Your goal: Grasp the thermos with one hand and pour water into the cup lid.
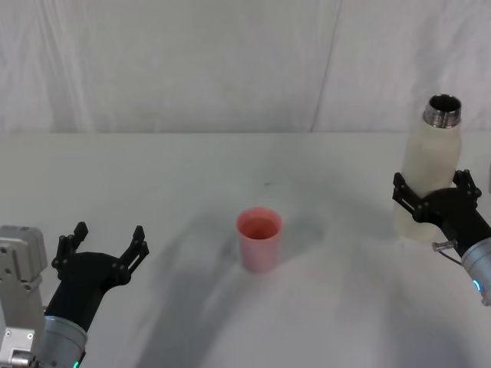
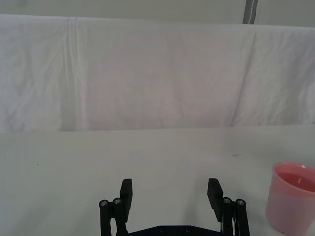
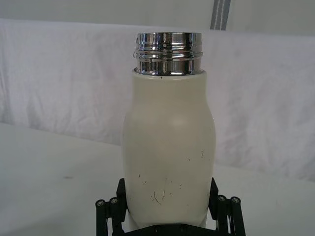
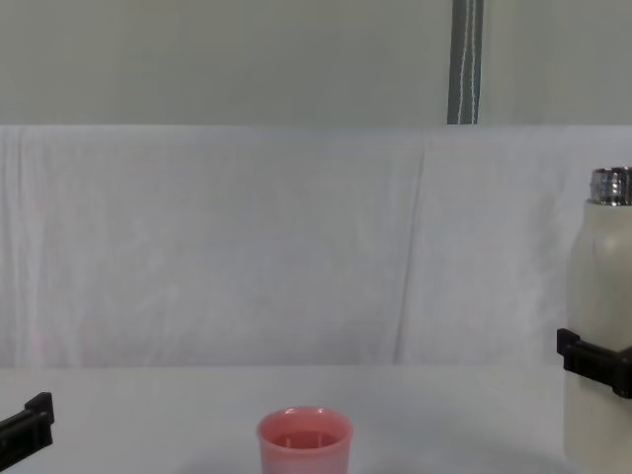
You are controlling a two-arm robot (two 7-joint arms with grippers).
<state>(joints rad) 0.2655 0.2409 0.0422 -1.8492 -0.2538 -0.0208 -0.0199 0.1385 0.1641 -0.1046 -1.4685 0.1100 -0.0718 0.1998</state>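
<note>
The thermos (image 1: pixel 430 180) is a tall cream-white bottle with a bare steel neck. It is held upright above the table at the right, its cap off. My right gripper (image 1: pixel 431 188) reaches around its lower body, one black finger on each side, close against the walls (image 3: pixel 167 162). The jaws are spread as wide as the left gripper's. The pink cup lid (image 1: pixel 259 238) stands upright mid-table, left of the thermos, and liquid shows inside it (image 2: pixel 291 204). My left gripper (image 1: pixel 106 244) rests open at the near left, holding nothing, with the cup lid off to its right.
A white cloth covers the table (image 1: pixel 192 176) and hangs as a backdrop behind it. A grey upright post (image 4: pixel 464 59) stands behind the backdrop. Bare tabletop lies between the cup lid and each gripper.
</note>
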